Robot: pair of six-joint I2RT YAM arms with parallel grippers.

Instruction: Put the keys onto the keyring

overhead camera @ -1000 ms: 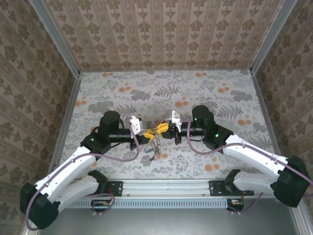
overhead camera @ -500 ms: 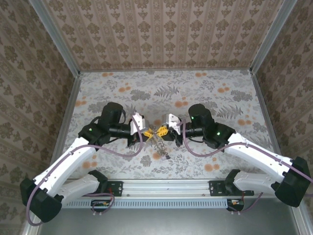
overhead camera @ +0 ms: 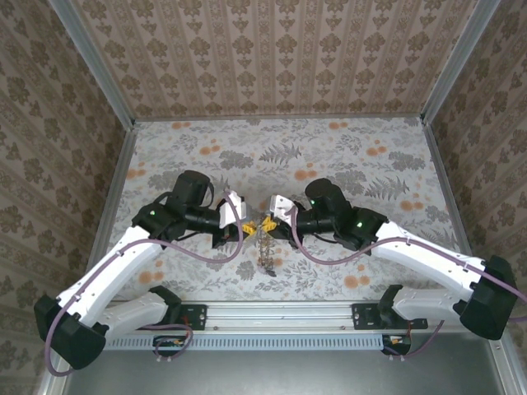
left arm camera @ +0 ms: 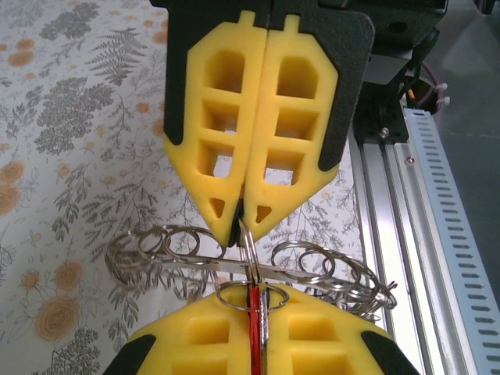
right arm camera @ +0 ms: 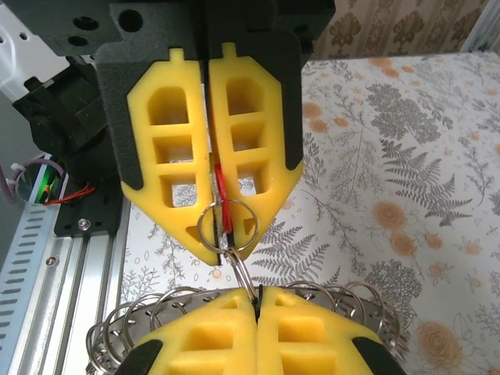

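Two robot arms meet tip to tip just beyond the middle of the aluminium rail [overhead camera: 280, 317], above the flower-patterned table [overhead camera: 370, 164]. Strung between them is the keyring [left arm camera: 203, 263], a silvery flat metal strip with holes and separate wire loops hung along it. It spreads sideways between the yellow foam fingers, and seen from above it hangs toward the rail. It appears light and stiff, but each loop can swing and twist freely, and the smooth wire would probably slide in a loose hold. The sensible place to take it is one single loop, pinched flat across the wire, so the neighbouring loops hang out of the way. The left pincer, reaching in from the rail's left half, is closed and does just that, nipping one upright loop at its very tips. The right pincer, reaching in from the rail's right half, is closed on a red key [left arm camera: 252, 312], a tiny thing seen edge-on as a thin red strip between the fingers. A small split ring [right arm camera: 201, 228] stands out past the fingertips at the key's end, touching or nearly touching the pinched loop; whether they are linked cannot be told. The key looks stiff, nearly weightless and easy to lose, so a firm grip across its flat head suits it. No other keys can be made out.
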